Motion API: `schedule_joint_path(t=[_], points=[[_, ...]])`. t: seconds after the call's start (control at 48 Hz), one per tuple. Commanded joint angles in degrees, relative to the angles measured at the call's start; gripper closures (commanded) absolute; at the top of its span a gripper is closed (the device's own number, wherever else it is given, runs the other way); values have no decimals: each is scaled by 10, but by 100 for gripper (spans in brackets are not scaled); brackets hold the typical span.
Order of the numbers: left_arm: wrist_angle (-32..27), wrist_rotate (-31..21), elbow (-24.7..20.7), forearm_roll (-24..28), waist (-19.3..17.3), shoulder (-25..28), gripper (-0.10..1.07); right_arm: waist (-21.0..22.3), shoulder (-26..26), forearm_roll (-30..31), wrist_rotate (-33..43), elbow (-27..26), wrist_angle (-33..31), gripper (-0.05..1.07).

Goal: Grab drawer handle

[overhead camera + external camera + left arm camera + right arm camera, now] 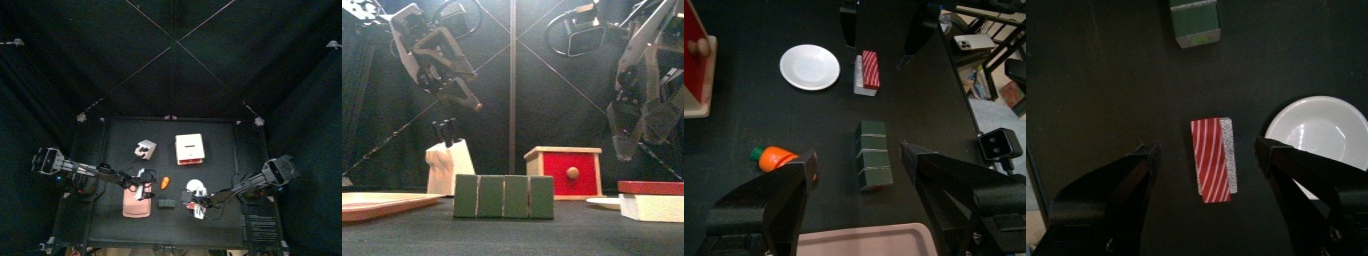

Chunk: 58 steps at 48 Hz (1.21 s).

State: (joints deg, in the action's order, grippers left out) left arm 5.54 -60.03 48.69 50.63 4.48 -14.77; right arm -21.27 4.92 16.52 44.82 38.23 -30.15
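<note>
The drawer (191, 147) is a cream-white box with a red strip, standing at the back middle of the table. In the front view its red face (565, 172) carries a round knob handle (572, 173). Its corner shows in the left wrist view (698, 70). My left gripper (134, 180) hangs open over the table's left front, well short of the drawer (446, 130); its jaws (858, 155) stand apart above the edge of a pink slab. My right gripper (201, 205) is open at the right front (625, 145), with its jaws (1207, 150) above a red-striped block.
A green block (874, 155), an orange carrot (775, 156), a white plate (810, 67) and a red-striped block (1215, 160) lie in front of the drawer. A pink slab (136, 203) lies at the left front. A grey-white lump (144, 150) stands left of the drawer.
</note>
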Motion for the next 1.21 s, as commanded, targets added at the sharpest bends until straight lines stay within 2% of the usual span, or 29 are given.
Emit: schedule_joint_path(t=[0.0, 0.229, 0.625, 0.979, 1.188], points=[[3, 0, -6, -1, -3, -4, -1, 5, 35, 10, 8, -1, 10, 0], [3, 0, -5, -1, -4, -4, -1, 28, 82, 25, 40, 14, 34, 0], [3, 0, -7, -19, -18, -4, 0, 93, 171, 27, 116, 66, 43, 0], [3, 0, -24, -58, -66, -2, 1, 124, 228, 17, 116, 75, 40, 0], [3, 4, -46, -70, -102, 14, 2, 143, 229, 11, 119, 89, 60, 0]])
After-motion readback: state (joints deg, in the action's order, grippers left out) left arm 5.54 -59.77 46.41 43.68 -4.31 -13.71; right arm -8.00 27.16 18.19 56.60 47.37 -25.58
